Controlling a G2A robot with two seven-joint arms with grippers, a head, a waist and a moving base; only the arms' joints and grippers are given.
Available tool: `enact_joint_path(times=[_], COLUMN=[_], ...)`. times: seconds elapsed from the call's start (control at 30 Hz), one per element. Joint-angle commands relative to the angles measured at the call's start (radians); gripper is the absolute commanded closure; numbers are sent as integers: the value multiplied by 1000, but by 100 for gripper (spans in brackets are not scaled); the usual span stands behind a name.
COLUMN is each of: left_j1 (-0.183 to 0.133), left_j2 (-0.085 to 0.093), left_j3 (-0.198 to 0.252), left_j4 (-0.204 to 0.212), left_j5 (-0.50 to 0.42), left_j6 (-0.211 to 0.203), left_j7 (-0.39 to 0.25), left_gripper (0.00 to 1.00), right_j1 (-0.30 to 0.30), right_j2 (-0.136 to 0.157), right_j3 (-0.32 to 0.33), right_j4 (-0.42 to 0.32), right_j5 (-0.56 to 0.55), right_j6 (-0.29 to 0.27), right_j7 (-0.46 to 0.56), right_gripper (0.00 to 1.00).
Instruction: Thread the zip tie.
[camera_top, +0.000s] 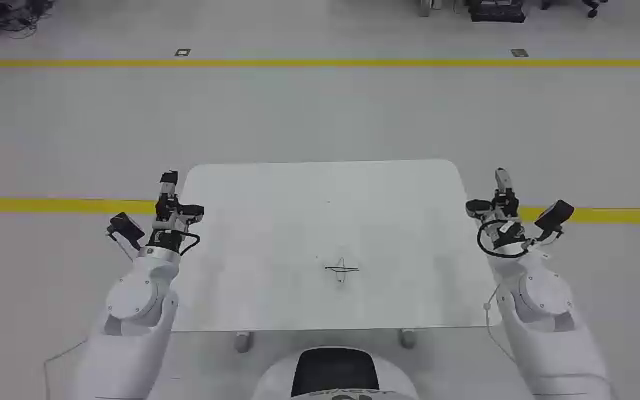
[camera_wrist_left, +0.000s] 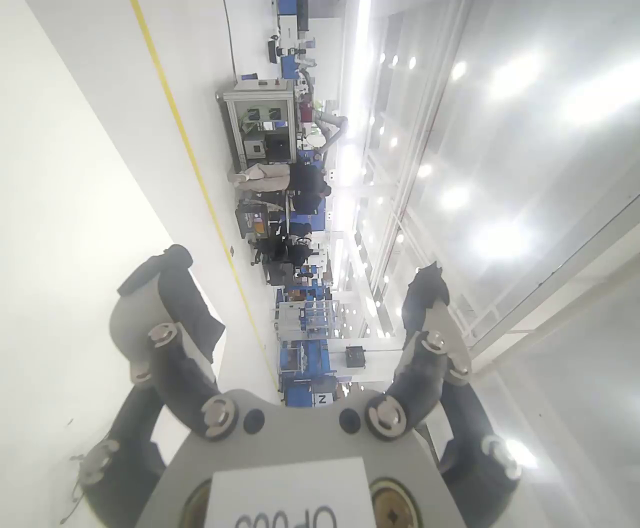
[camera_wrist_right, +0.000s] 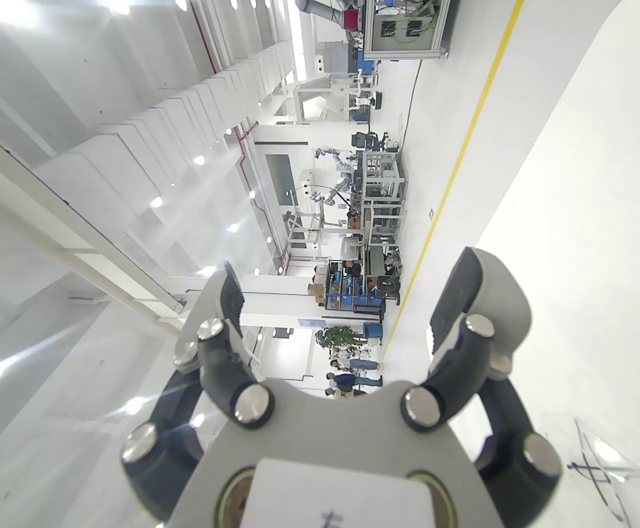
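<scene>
A thin dark zip tie lies flat on the white table, near the front edge at the middle; it forms a small cross shape. It also shows at the edge of the right wrist view as the zip tie. My left gripper is held at the table's left edge, open and holding nothing. My right gripper is just off the table's right edge, open with nothing between its fingers. Both are well apart from the tie.
The white table has rounded corners and bare surface all around the tie. Yellow floor lines run behind and beside the table.
</scene>
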Motion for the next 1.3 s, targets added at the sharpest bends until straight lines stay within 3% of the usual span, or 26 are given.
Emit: enact_joint_path(times=[0.0,0.13,0.2,0.3,0.37,0.8,0.97,1.13,1.2,1.27], left_j1=[0,0,0,0,0,0,0,0,0,0], left_j2=[0,0,0,0,0,0,0,0,0,0], left_j3=[0,0,0,0,0,0,0,0,0,0], left_j4=[0,0,0,0,0,0,0,0,0,0], left_j5=[0,0,0,0,0,0,0,0,0,0], left_j6=[0,0,0,0,0,0,0,0,0,0], left_j7=[0,0,0,0,0,0,0,0,0,0], left_gripper=[0,0,0,0,0,0,0,0,0,0], right_j1=[1,3,2,3,3,13,85,164,189,199], right_j2=[3,14,19,22,23,25,40,51,56,59], right_j3=[1,-6,-22,-42,-47,-43,-51,-101,-137,-152], right_j4=[5,7,5,17,17,8,11,38,51,47], right_j5=[-82,-296,-428,-507,-527,-562,-687,-803,-871,-898], right_j6=[-15,-47,-94,-148,-194,-208,-224,-276,-323,-323], right_j7=[44,121,164,200,220,233,426,607,682,711], right_gripper=[0,0,0,0,0,0,0,0,0,0])
